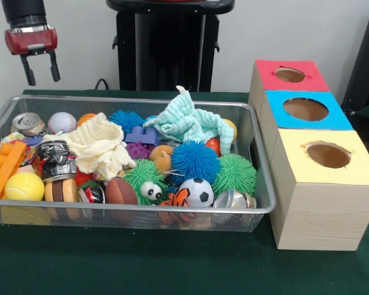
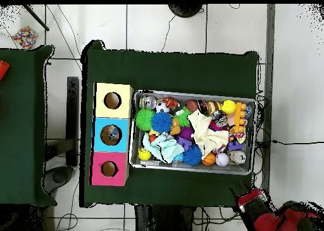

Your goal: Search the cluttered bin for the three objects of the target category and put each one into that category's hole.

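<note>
Up at the far left corner in the front view, our gripper (image 1: 40, 74) hangs above and behind the wire-mesh bin (image 1: 258, 184), fingers spread wide, holding nothing. Overhead puts its fingers over the table's corner by the base (image 2: 250, 200). We can't tell the target category from what we see; the red-topped box's hole (image 1: 289, 75) is the goal, farthest from the camera in the row, with the blue-topped box (image 1: 307, 110) and yellow-topped box (image 1: 329, 157) nearer. Candidates if it's balls: baseball (image 1: 62, 121), yellow ball (image 1: 24, 185), mini soccer ball (image 1: 196, 192). We judge these light, round and smooth, likely to roll or squirt out; grip across the widest part, straight down. The cream cloth (image 1: 101, 146) and mint cloth (image 1: 187, 123) are limp and may be hiding things. The blue spiky ball (image 1: 195, 161) and green spiky ball (image 1: 235, 174) look squishy.
</note>
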